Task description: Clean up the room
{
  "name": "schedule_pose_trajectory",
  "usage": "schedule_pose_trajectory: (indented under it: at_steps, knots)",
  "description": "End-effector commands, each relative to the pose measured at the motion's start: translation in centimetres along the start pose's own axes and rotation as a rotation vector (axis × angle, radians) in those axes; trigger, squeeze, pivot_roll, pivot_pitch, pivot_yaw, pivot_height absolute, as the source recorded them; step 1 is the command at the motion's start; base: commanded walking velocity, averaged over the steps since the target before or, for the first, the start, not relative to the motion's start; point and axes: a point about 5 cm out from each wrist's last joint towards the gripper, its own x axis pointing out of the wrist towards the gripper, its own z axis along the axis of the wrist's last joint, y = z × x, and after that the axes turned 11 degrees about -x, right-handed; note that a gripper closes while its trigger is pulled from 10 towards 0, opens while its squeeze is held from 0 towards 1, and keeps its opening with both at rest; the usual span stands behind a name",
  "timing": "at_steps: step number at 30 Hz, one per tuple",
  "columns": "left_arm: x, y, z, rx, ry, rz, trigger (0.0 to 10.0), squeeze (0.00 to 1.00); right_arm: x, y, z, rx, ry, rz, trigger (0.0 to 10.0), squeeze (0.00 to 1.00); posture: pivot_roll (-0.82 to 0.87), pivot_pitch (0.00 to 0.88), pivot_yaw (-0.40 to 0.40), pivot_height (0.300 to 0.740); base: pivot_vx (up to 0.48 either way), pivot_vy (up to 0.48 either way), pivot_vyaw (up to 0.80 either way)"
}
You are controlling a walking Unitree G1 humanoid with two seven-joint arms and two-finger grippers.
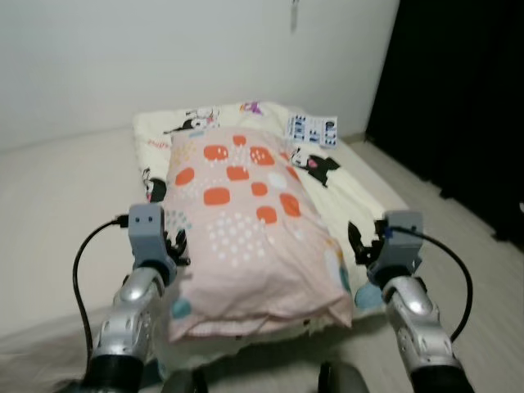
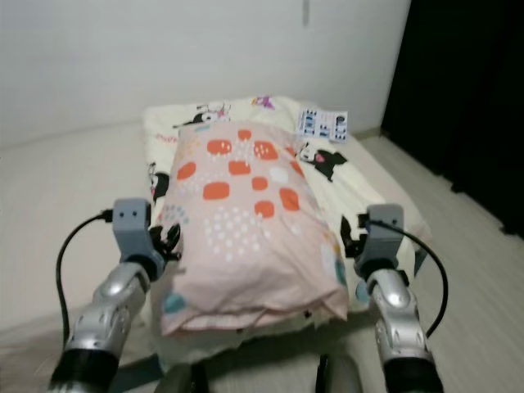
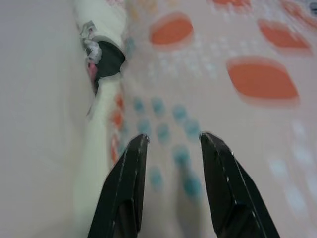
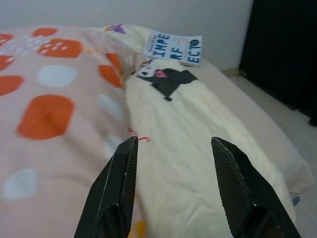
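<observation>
Pink pillow (image 1: pixel 246 237) on cream blanket (image 1: pixel 360 192); left gripper (image 3: pixel 171 144) and right gripper (image 4: pixel 173 144) flank it, fingers parted, empty.

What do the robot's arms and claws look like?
Both arms are shiny silver tubes with grey boxy wrist blocks and a looping black cable each. The left gripper and right gripper each have two long black fingers tapering to points.

The pink pillow (image 1: pixel 250 237) bulks between both grippers, blocking the middle. Beside the pillow's right edge, cream blanket (image 4: pixel 198 148) lies flat and passable; the book (image 1: pixel 312 130) sits beyond the pillow's far corner.
</observation>
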Motion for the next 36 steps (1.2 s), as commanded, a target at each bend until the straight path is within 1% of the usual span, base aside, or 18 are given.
schedule_pose_trajectory:
  at_steps: [1, 3, 10, 11, 12, 13, 15, 16, 18, 21, 23, 26, 27, 29, 30, 34, 35, 36]
  knots:
    - [0.6, 1.5, -0.5, -0.05, 0.065, 0.079, 10.0, 0.0, 0.3, -0.2, -0.9, 0.026, 0.062, 0.013, 10.0, 0.0, 0.0, 0.197, 0.046, 0.553, 0.0, 0.0, 0.0]
    - [1.5, 1.9, 0.6, -0.087, 0.058, 0.109, 10.0, 0.0, 1.1, -0.9, -0.6, 0.067, 0.064, 0.004, 10.0, 0.0, 0.0, 0.202, 0.045, 0.553, 0.0, 0.0, 0.0]
    - [3.1, 2.4, 2.4, -0.163, 0.053, 0.149, 10.0, 0.0, 2.7, -2.4, 0.4, 0.199, 0.052, -0.023, 10.0, 0.0, 0.01, 0.229, 0.04, 0.553, 0.0, 0.0, 0.0]
    - [3.3, 2.4, 2.7, -0.189, 0.06, 0.152, 10.0, 0.0, 3.1, -2.8, 0.8, 0.226, 0.045, -0.032, 10.0, 0.71, 0.02, 0.257, 0.04, 0.553, 0.0, 0.0, 0.0]
    - [3.3, 2.4, 2.7, -0.189, 0.06, 0.152, 10.0, 0.0, 3.1, -2.8, 0.8, 0.226, 0.045, -0.032, 10.0, 0.71, 0.02, 0.257, 0.04, 0.553, 0.0, 0.0, 0.0]
    - [3.5, 2.4, 2.9, -0.206, 0.065, 0.154, 10.0, 0.0, 3.4, -3.1, 1.0, 0.244, 0.041, -0.038, 10.0, 1.0, 0.02, 0.257, 0.04, 0.553, 0.0, 0.0, 0.0]
    - [3.9, 2.3, 3.4, -0.25, 0.073, 0.151, 10.0, 0.0, 4.0, -3.5, 1.8, 0.341, 0.004, -0.018, 10.0, 1.0, 0.03, 0.289, 0.036, 0.553, 0.0, 0.0, 0.0]
    - [3.9, 2.3, 3.4, -0.25, 0.073, 0.151, 10.0, 0.0, 4.0, -3.5, 1.8, 0.341, 0.004, -0.018, 10.0, 1.0, 0.03, 0.289, 0.036, 0.553, 0.0, 0.0, 0.0]
    - [4.0, 2.3, 3.7, -0.265, 0.078, 0.141, 10.0, 0.0, 4.3, -3.6, 2.2, 0.411, -0.023, 0.008, 10.0, 1.0, 0.03, 0.3, 0.032, 0.553, 0.0, 0.0, 0.0]
    - [4.1, 2.3, 3.8, -0.263, 0.086, 0.12, 10.0, 0.0, 4.5, -3.3, 2.4, 0.47, -0.035, 0.058, 10.0, 1.0, 0.03, 0.312, 0.03, 0.553, 0.0, 0.0, 0.0]
    - [4.1, 2.3, 3.8, -0.263, 0.086, 0.12, 10.0, 0.0, 4.5, -3.3, 2.4, 0.47, -0.035, 0.058, 10.0, 1.0, 0.03, 0.312, 0.03, 0.553, 0.0, 0.0, 0.0]
    - [4.3, 2.1, 3.6, -0.272, 0.112, 0.081, 10.0, 0.0, 4.7, -1.8, 2.2, 0.495, -0.023, 0.174, 10.0, 1.0, 0.04, 0.33, 0.026, 0.553, 0.0, 0.0, 0.0]
    - [4.3, 2.1, 3.6, -0.272, 0.112, 0.081, 10.0, 0.0, 4.7, -1.8, 2.2, 0.495, -0.023, 0.174, 10.0, 1.0, 0.04, 0.33, 0.026, 0.553, 0.0, 0.0, 0.0]
    - [4.3, 1.9, 3.4, -0.282, 0.131, 0.057, 10.0, 0.0, 4.7, -0.4, 2.0, 0.518, -0.012, 0.261, 10.0, 1.0, 0.05, 0.335, 0.025, 0.553, 0.0, 0.0, 0.0]
    - [4.3, 1.9, 3.4, -0.282, 0.131, 0.057, 10.0, 0.0, 4.7, -0.4, 2.0, 0.518, -0.012, 0.261, 10.0, 1.0, 0.05, 0.335, 0.025, 0.553, 0.0, 0.0, 0.0]
    - [4.3, 1.2, 2.3, -0.353, 0.198, 0.009, 10.0, 0.0, 4.8, 1.9, 1.9, 0.552, 0.002, 0.396, 10.0, 1.0, 0.05, 0.34, 0.022, 0.553, 0.0, 0.0, 0.0]
    - [4.3, 0.8, 1.8, -0.419, 0.224, -0.002, 10.0, 0.0, 4.8, 2.3, 1.9, 0.553, 0.004, 0.406, 10.0, 1.0, 0.05, 0.34, 0.022, 0.553, 0.0, 0.0, 0.0]
    - [4.3, 0.8, 1.8, -0.419, 0.224, -0.002, 10.0, 0.0, 4.8, 2.3, 1.9, 0.553, 0.004, 0.406, 10.0, 1.0, 0.05, 0.34, 0.022, 0.553, 0.0, 0.0, 0.0]
